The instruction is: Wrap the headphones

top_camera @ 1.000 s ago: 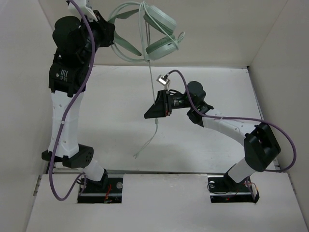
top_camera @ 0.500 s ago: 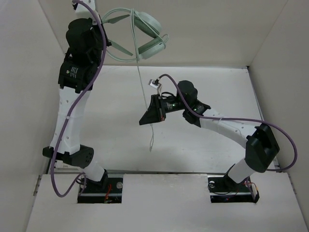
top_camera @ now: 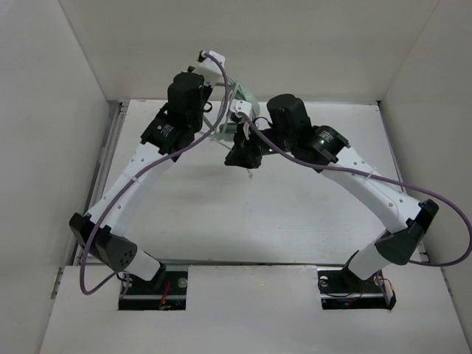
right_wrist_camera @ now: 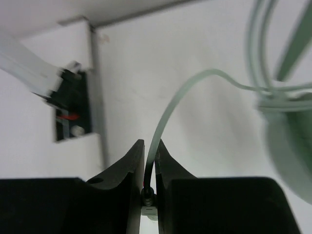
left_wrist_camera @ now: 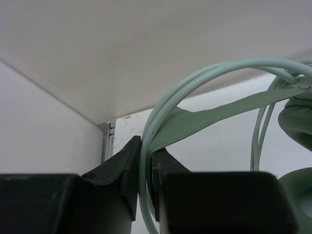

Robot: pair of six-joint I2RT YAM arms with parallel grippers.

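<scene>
The pale mint-green headphones are mostly hidden between the two arms in the top view; a bit of the band (top_camera: 248,98) shows at the back centre. My left gripper (left_wrist_camera: 146,158) is shut on the thin curved headband (left_wrist_camera: 219,113), with cable loops (left_wrist_camera: 209,72) arching above and an earcup (left_wrist_camera: 298,122) at the right edge. My right gripper (right_wrist_camera: 150,155) is shut on the thin cable (right_wrist_camera: 187,84) just above its plug (right_wrist_camera: 149,199). An earcup (right_wrist_camera: 287,151) hangs blurred to its right. In the top view the right gripper (top_camera: 246,161) sits close under the left wrist.
White walls enclose the white table (top_camera: 221,214) on three sides. A metal strip (top_camera: 112,140) runs along the left wall's foot. Thick purple cables (top_camera: 445,215) loop beside both arms. An arm base (right_wrist_camera: 72,109) shows in the right wrist view.
My left arm has swung the headphones down from high at the back left to the centre. My right arm has moved back to meet it, still holding the cable, a short end of which still dangles.
</scene>
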